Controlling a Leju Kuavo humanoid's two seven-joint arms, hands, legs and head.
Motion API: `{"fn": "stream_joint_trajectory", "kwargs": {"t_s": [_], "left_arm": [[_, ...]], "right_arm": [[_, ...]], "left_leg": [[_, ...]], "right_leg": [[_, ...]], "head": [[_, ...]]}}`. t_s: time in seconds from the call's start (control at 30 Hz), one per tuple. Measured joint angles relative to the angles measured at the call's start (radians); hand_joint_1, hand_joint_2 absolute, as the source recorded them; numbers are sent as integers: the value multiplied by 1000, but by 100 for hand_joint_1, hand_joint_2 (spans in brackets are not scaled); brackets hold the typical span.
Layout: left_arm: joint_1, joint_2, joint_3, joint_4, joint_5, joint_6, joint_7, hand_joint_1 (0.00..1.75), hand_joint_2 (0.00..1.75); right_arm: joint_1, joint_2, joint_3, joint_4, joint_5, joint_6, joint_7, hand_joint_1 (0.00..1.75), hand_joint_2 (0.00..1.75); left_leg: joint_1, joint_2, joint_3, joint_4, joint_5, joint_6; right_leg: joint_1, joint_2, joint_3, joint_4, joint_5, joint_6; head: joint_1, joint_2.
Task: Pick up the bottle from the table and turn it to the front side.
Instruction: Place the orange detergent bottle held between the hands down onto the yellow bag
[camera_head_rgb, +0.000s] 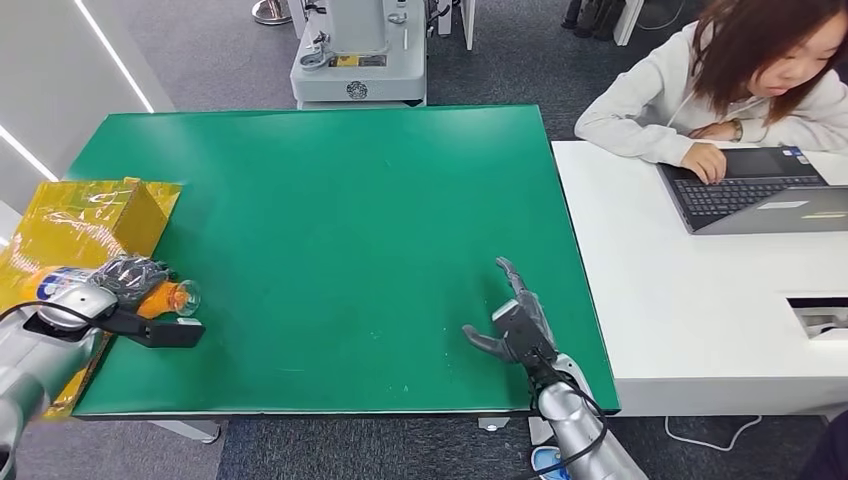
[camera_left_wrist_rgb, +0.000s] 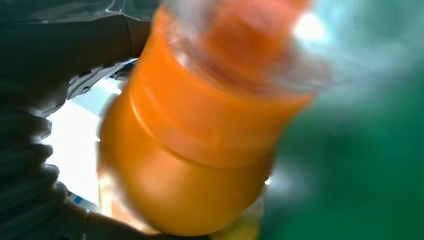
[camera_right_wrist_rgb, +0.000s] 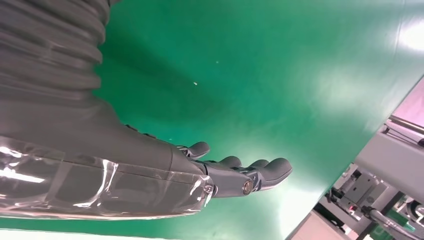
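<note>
An orange bottle (camera_head_rgb: 170, 297) with a clear end lies on its side at the left edge of the green table (camera_head_rgb: 340, 220). My left hand (camera_head_rgb: 128, 276) grips it around the middle. In the left wrist view the bottle (camera_left_wrist_rgb: 200, 135) is a close orange blur against the hand's dark fingers (camera_left_wrist_rgb: 30, 165). My right hand (camera_head_rgb: 518, 322) hovers open over the table's front right part, fingers spread and holding nothing. The right wrist view has the same hand (camera_right_wrist_rgb: 235, 172) stretched flat above bare green surface.
A yellow tape-covered box (camera_head_rgb: 85, 225) lies at the table's left edge beside the bottle. A white desk (camera_head_rgb: 690, 300) adjoins on the right, where a person (camera_head_rgb: 740, 80) types on a laptop (camera_head_rgb: 760, 195). A grey machine (camera_head_rgb: 358, 50) stands behind the table.
</note>
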Motion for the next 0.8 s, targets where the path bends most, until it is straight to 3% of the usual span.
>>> {"fn": "stream_joint_trajectory", "kwargs": {"t_s": [0.6, 0.7, 0.8], "left_arm": [[66, -6, 98, 0, 48, 118, 50, 0, 175], [77, -20, 152, 0, 147, 184, 42, 0, 175], [87, -42, 270, 0, 327, 273, -2, 0, 175]], "right_arm": [[-56, 10, 0, 61, 1, 4, -24, 0, 175], [-55, 11, 0, 64, 1, 2, -23, 0, 175], [-54, 11, 0, 64, -2, 2, -20, 0, 175]], "left_leg": [[0, 0, 0, 0, 0, 0], [0, 0, 0, 0, 0, 0], [0, 0, 0, 0, 0, 0]], "right_leg": [[0, 0, 0, 0, 0, 0], [0, 0, 0, 0, 0, 0], [0, 0, 0, 0, 0, 0]], "head": [[0, 0], [0, 0], [0, 0]]}}
